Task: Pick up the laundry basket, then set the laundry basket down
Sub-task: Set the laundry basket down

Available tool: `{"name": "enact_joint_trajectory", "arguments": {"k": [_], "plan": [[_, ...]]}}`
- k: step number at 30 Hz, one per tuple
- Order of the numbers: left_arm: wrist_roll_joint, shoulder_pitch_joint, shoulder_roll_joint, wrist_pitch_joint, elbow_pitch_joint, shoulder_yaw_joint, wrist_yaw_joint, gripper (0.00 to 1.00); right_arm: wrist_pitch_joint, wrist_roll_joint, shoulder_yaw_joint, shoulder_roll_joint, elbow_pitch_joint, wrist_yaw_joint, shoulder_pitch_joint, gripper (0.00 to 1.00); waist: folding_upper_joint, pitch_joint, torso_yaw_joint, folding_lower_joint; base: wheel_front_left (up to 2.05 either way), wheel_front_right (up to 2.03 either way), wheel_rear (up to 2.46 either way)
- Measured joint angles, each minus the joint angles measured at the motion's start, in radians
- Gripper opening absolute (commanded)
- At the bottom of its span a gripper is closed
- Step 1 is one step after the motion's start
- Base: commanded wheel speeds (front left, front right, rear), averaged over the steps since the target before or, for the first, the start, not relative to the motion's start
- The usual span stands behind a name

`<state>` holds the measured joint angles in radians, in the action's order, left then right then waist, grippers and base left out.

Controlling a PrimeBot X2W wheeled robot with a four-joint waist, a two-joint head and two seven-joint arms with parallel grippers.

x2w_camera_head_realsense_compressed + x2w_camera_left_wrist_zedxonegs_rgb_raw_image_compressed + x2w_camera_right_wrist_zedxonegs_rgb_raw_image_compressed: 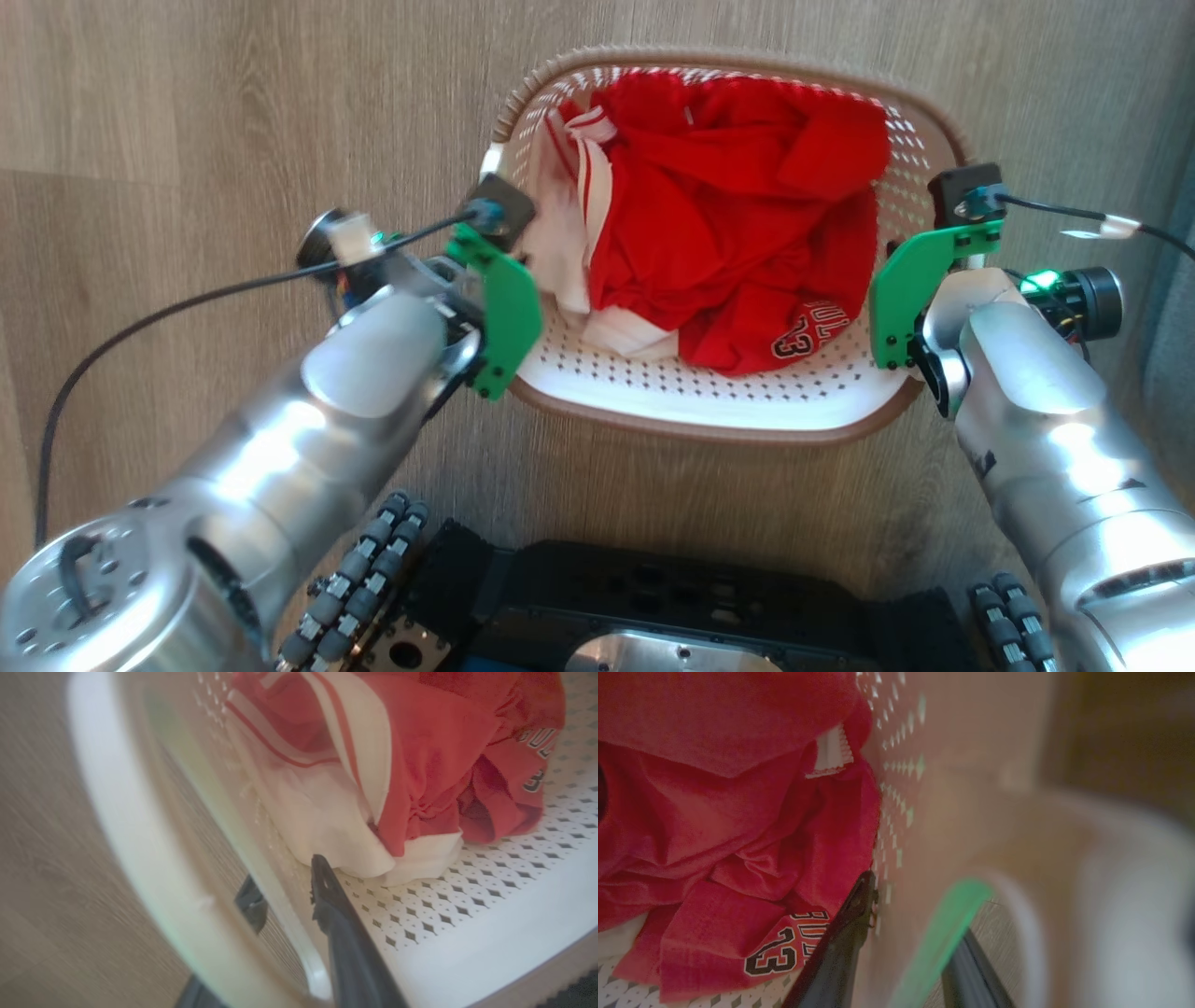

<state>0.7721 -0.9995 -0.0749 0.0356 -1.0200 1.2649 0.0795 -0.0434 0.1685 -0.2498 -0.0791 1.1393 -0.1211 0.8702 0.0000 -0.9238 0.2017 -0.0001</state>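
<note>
Left gripper [284, 873]: opening astride the left wall of the laundry basket [747, 397], with the inner finger [336, 914] just beside the white cloth and the outer finger seen through the handle opening.
Laundry basket: straight ahead of the robot base [653, 597], over the wooden floor [187, 112], level, long side toward the robot.
Load: red and white clothes [728, 215] heaped in the middle, touching the left wall, short of the near wall.
Right gripper [915, 905]: opening astride the right wall, with the inner finger [840, 933] against the red jersey and the outer finger beyond the wall.
Done so far: both side walls gripped, one arm on each.
Lift: over; the basket is resting on the floor.
Left to do: finishing the opening of both grippers.
</note>
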Motion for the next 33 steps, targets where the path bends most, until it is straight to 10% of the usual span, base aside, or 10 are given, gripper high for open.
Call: {"name": "enact_joint_trajectory", "arguments": {"k": [1, 33], "plan": [[-0.016, -0.009, 0.002, 0.001, 0.002, 0.014, 0.001, 1.0, -0.009, -0.015, 0.0, 0.001, 0.02, -0.003, 0.005, 1.0, 0.0, 0.0, 0.0, 0.0002, 0.0, 0.0, 0.0], [0.004, 0.011, 0.035, 0.138, 0.008, 0.021, 0.007, 1.0, -0.007, -0.039, -0.029, 0.001, 0.074, -0.003, 0.027, 1.0, 0.0, 0.058, 0.007, 0.0001, 0.0, 0.0, 0.0]]}}
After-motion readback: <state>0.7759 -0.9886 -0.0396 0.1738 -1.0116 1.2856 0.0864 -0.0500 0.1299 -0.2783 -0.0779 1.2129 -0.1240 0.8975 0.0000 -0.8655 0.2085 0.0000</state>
